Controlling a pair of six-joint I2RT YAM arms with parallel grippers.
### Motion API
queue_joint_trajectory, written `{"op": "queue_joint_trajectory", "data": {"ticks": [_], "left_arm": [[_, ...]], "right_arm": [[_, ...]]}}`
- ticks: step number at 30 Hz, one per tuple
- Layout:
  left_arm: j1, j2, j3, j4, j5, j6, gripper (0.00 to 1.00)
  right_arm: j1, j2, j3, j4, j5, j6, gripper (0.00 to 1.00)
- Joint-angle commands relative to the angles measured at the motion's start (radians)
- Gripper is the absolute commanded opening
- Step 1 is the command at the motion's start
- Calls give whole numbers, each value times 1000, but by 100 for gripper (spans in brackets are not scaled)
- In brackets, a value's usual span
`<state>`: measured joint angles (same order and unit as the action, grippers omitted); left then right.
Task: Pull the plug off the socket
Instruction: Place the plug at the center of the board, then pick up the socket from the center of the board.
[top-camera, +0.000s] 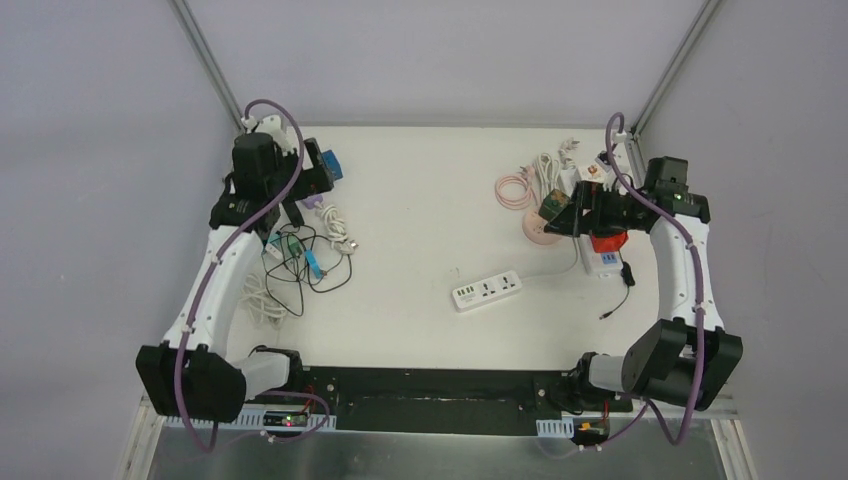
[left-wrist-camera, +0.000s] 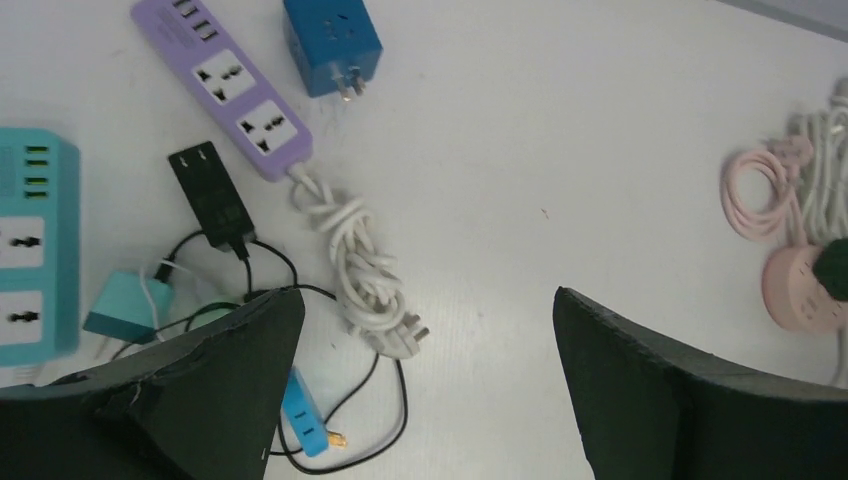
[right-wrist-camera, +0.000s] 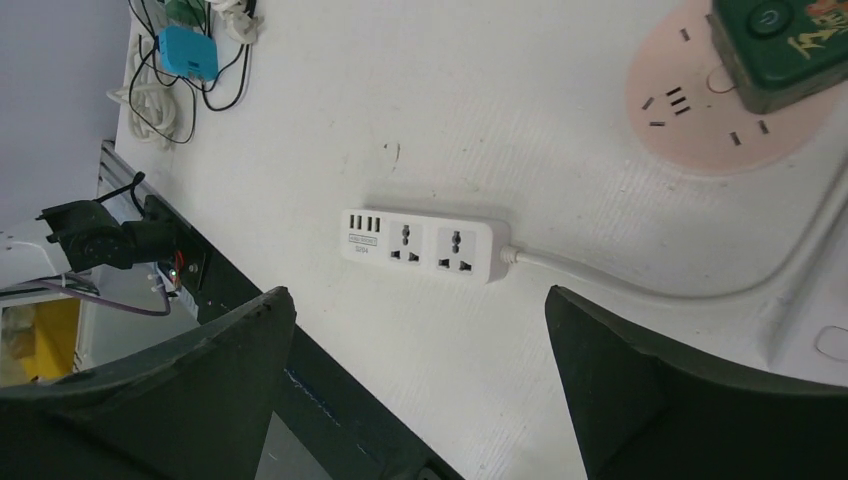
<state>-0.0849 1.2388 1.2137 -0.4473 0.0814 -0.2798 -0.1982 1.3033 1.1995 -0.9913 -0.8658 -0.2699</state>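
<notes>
Left gripper (left-wrist-camera: 425, 320) and right gripper (right-wrist-camera: 418, 320) both gape wide, holding nothing. One dark green plug (right-wrist-camera: 785, 45) sits on the round pink socket (right-wrist-camera: 690, 130), on the right side of the table (top-camera: 420, 200). One white power strip (right-wrist-camera: 425, 245) lies mid-table; one purple strip (left-wrist-camera: 235, 90) and one teal strip (left-wrist-camera: 30, 250) lie on the left. The plug's yellow lettering is unreadable.

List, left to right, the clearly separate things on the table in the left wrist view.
Teal power strip → black charger → blue cube adapter → pink coiled cable.
</notes>
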Motion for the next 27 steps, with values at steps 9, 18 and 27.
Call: {"op": "queue_joint_trajectory", "data": {"ticks": [9, 18, 27], "left_arm": [[-150, -197, -351, 384, 404, -3, 96], [-247, -143, -470, 589, 344, -77, 96], [-250, -143, -443, 514, 276, -142, 96]], "right_arm": [[-61, 79, 172, -147, 33, -152, 100], [-5, 390, 541, -167, 167, -183, 98], [124, 763, 941, -113, 486, -139, 84]]}}
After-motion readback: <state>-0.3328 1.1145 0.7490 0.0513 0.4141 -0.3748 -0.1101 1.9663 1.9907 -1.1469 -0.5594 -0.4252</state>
